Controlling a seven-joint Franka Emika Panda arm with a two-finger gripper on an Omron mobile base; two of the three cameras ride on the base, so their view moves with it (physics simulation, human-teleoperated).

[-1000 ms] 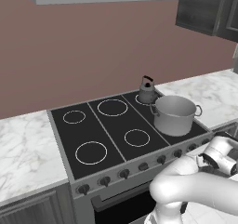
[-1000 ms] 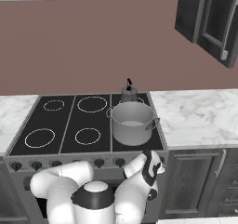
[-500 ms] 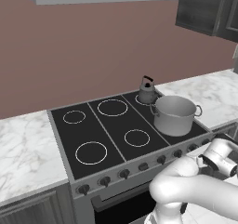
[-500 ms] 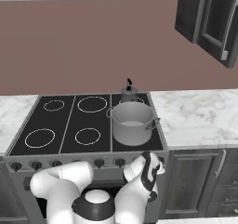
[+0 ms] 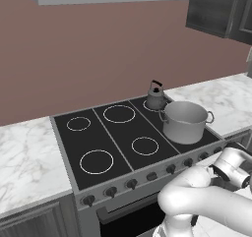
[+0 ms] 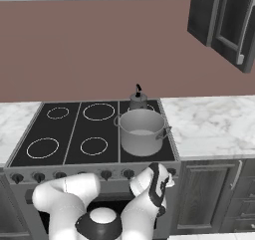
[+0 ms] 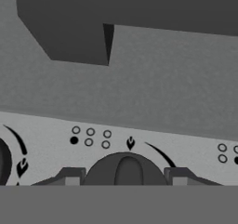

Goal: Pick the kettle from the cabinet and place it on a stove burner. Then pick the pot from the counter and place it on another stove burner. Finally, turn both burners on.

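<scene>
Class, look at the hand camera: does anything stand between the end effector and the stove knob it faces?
Nothing visible does. The knob sits directly between the two fingertips of the end effector, with open space on either side.

**Cooktop and counter: what rests on them**

The glossy black cooktop (image 5: 123, 137) sits between two stretches of white marble counter (image 6: 214, 124). Taking the pot (image 5: 184, 121) as landmark: it stands on the cooktop's right side, at the front. The kettle (image 5: 156, 96) stands on the cooktop just behind the pot. White burner rings (image 5: 96, 161) lie left of the pot.
</scene>
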